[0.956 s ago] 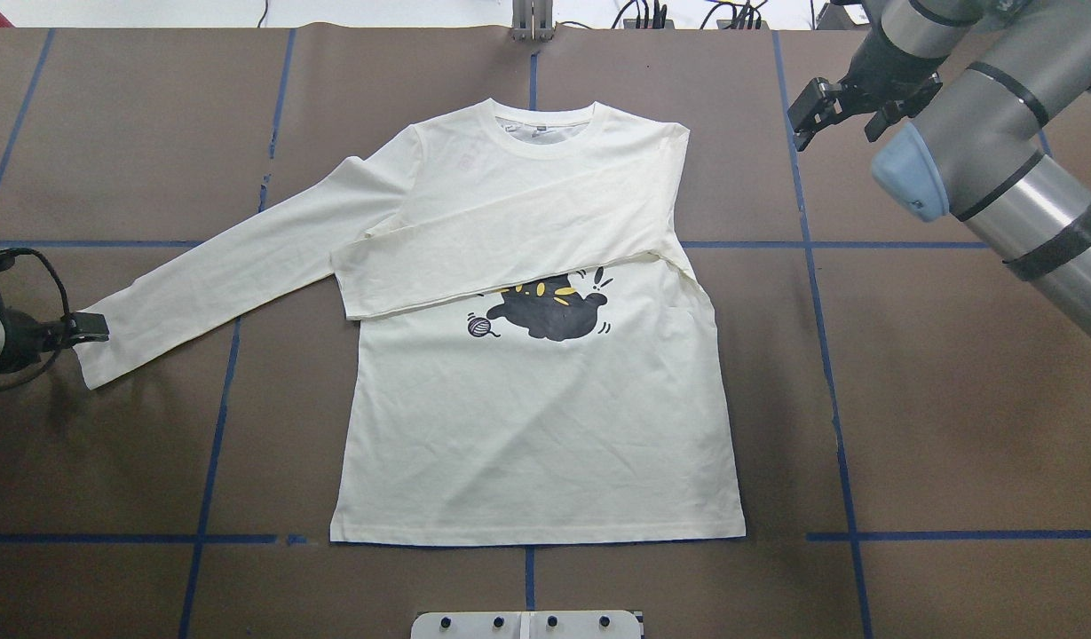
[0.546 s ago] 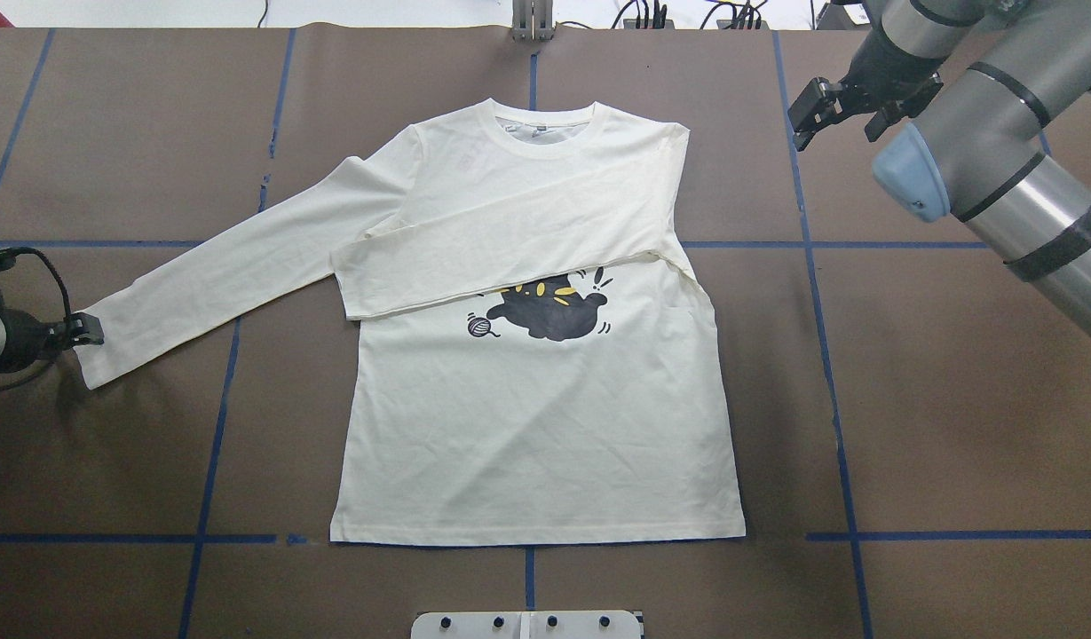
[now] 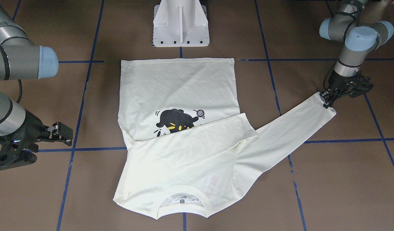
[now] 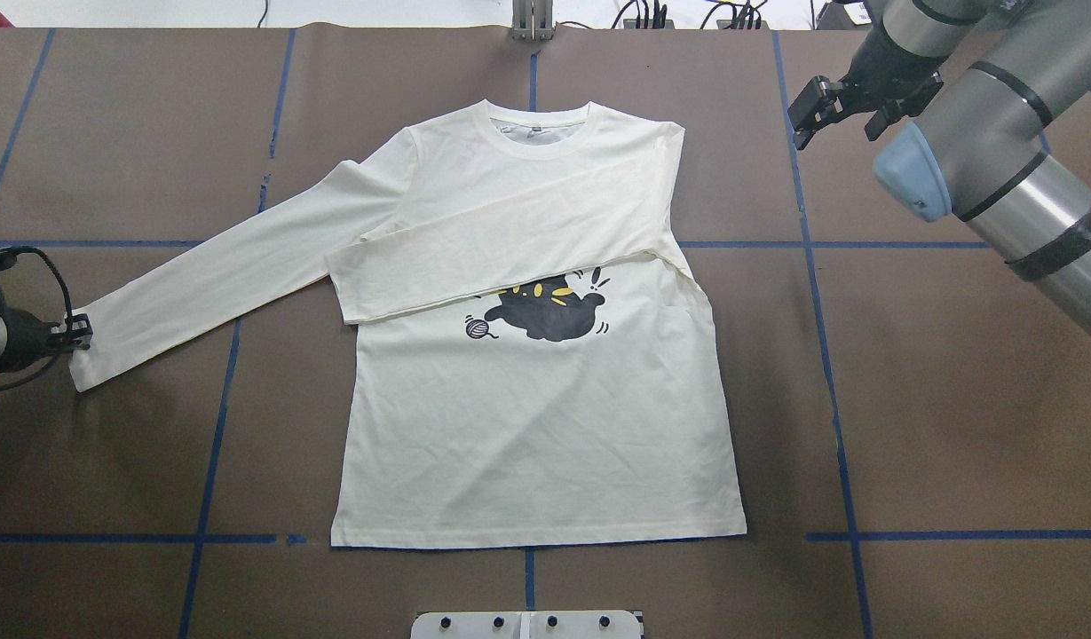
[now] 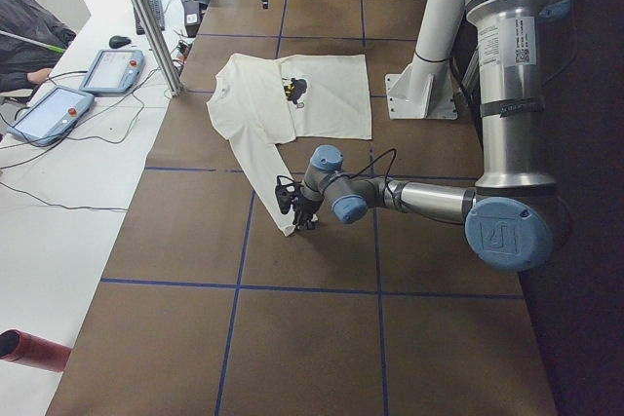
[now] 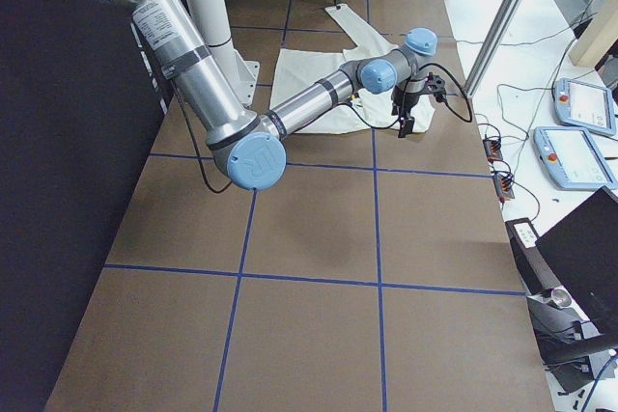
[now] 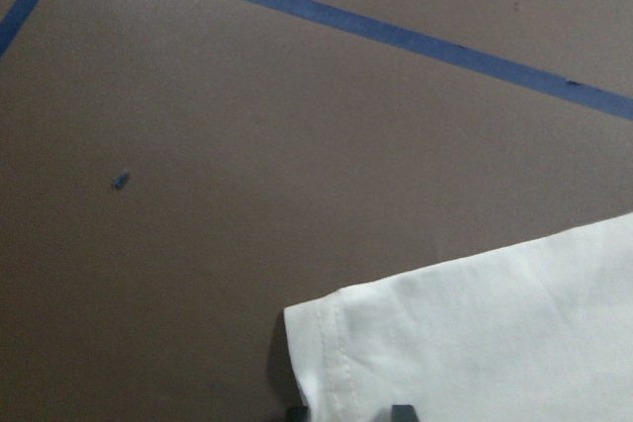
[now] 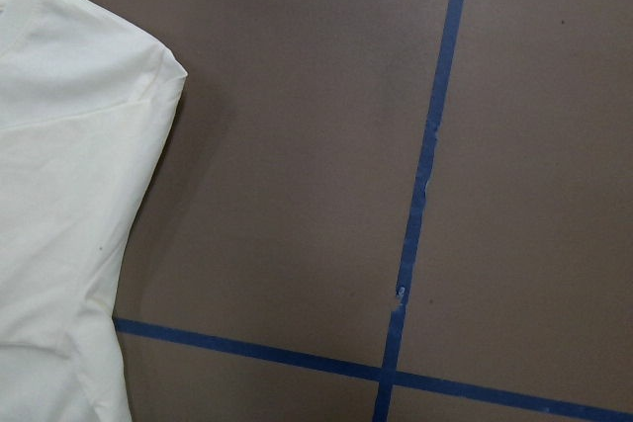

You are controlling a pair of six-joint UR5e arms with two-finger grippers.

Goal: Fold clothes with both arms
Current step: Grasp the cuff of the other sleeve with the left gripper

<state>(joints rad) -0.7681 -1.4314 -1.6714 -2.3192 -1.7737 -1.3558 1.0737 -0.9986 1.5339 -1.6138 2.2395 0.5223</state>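
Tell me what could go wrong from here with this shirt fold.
On the cream-white long-sleeved T-shirt, the left claw is closing on only the cuff edge; that sleeve could slip free mid-fold.
The right claw hangs open off the cloth, so nothing pins the body; dragging may shift it and undo the sleeve folded across the chest.

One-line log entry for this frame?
stage: sleeve fold | left gripper: closing on sleeve cuff | right gripper: open, clear of T-shirt | other sleeve: folded across chest

One T-shirt, two arms, one pedestal.
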